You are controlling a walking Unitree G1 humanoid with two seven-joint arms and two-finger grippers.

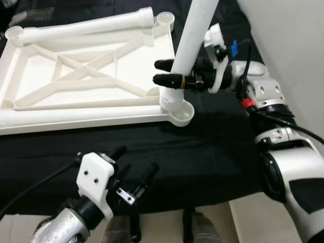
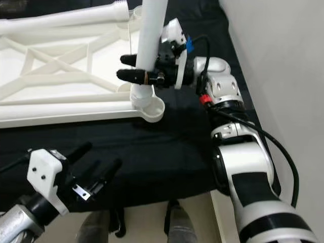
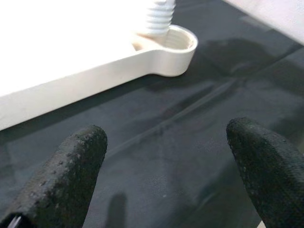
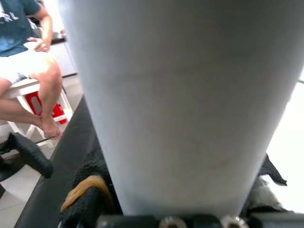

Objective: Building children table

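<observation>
A white plastic table top (image 1: 76, 109) lies upside down on a black cloth, its ribbed underside facing up. A white tube leg (image 1: 195, 35) stands tilted in the near right corner socket (image 1: 178, 112), its threaded end (image 3: 159, 19) at the socket's mouth. My right gripper (image 1: 164, 72) is shut on this leg just above the socket; up close the leg (image 4: 185, 104) is a wide pale cylinder. Another leg (image 1: 86, 26) lies flat along the far edge. My left gripper (image 1: 136, 164) hovers open over the cloth near the front edge, its fingertips (image 3: 66, 175) spread apart.
The black cloth (image 1: 212, 152) covers the work surface, with pale floor (image 1: 253, 223) beyond its front edge. A white wall (image 2: 283, 61) runs along the right. A person (image 4: 23, 57) sits on a stool in the background. Further sockets (image 1: 165, 19) mark the top's far corners.
</observation>
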